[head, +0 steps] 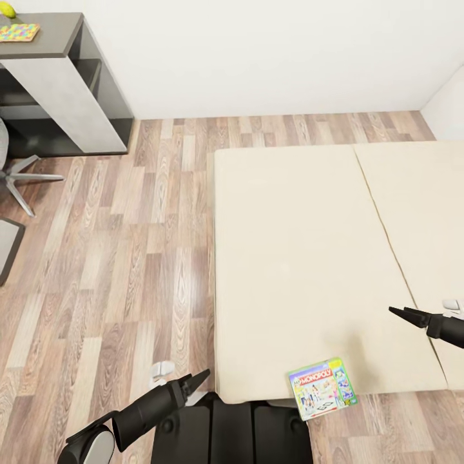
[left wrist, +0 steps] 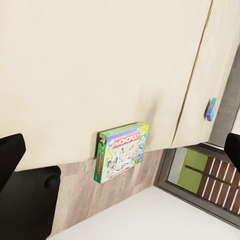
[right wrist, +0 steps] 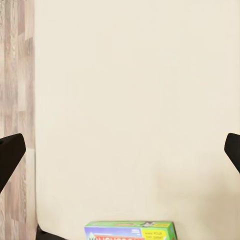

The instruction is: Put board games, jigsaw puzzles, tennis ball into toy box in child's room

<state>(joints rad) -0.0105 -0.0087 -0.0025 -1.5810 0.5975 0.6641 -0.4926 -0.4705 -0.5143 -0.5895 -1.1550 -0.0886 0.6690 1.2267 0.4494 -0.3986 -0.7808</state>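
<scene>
Head view, bed: the beige mattress of the bed [head: 303, 258] takes up the middle and right, a seam running down it toward the right.
Head view, MONOPOLY box: the MONOPOLY box [head: 322, 388] lies flat at the near edge of the mattress, its whole near side hanging past it over the wood floor [head: 116, 258].
Head view, table: the table [head: 58, 77] stands far left by the wall, a jigsaw puzzle [head: 18, 31] on its dark top and a yellow-green ball [head: 8, 10] just behind that.
Head view, grippers: the left gripper [head: 201, 379] is low over the floor beside the bed's near corner; the right gripper [head: 403, 314] hangs over the mattress near the right edge. Both are open wide, with nothing between the fingers.
Left wrist view: dark fingertips [left wrist: 10, 152] sit wide apart at both edges, holding nothing; the MONOPOLY box [left wrist: 121, 151] juts off the mattress edge, and a small blue box [left wrist: 211, 109] lies on the far mattress section.
Right wrist view: fingertips [right wrist: 10, 150] spread wide and empty over the mattress; the top edge of the MONOPOLY box [right wrist: 131, 231] shows at the frame's bottom edge.
</scene>
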